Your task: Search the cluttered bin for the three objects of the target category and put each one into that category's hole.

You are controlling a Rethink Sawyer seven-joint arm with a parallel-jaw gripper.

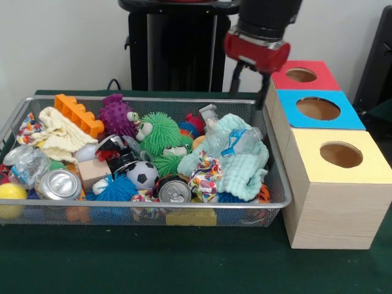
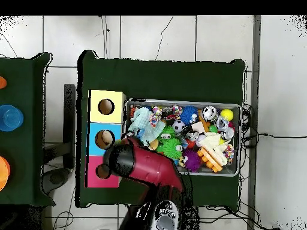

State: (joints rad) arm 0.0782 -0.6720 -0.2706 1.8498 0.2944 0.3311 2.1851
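Note:
My gripper (image 1: 248,98) hangs open and empty over the bin's far right corner, beside the red box (image 1: 318,78). In the overhead view the red arm (image 2: 147,171) covers it. The wire bin (image 1: 153,204) is heaped with clutter. A crushed clear bottle (image 1: 236,138) lies on a mint cloth (image 1: 248,171) just below the gripper. Two cans (image 1: 174,191) (image 1: 59,184) lie near the front. Another crushed bottle (image 1: 27,165) is at the left. The heap also holds a green fuzzy toy (image 1: 160,131), a purple spiky toy (image 1: 117,115) and a soccer ball (image 1: 143,174).
Three boxes with round holes stand in a row right of the bin: red, blue (image 1: 318,109) and yellow (image 1: 340,156). The overhead view shows the yellow box (image 2: 107,106) and the blue box (image 2: 105,139). An orange block (image 1: 78,113) and a cream cloth (image 1: 61,138) lie at the bin's left.

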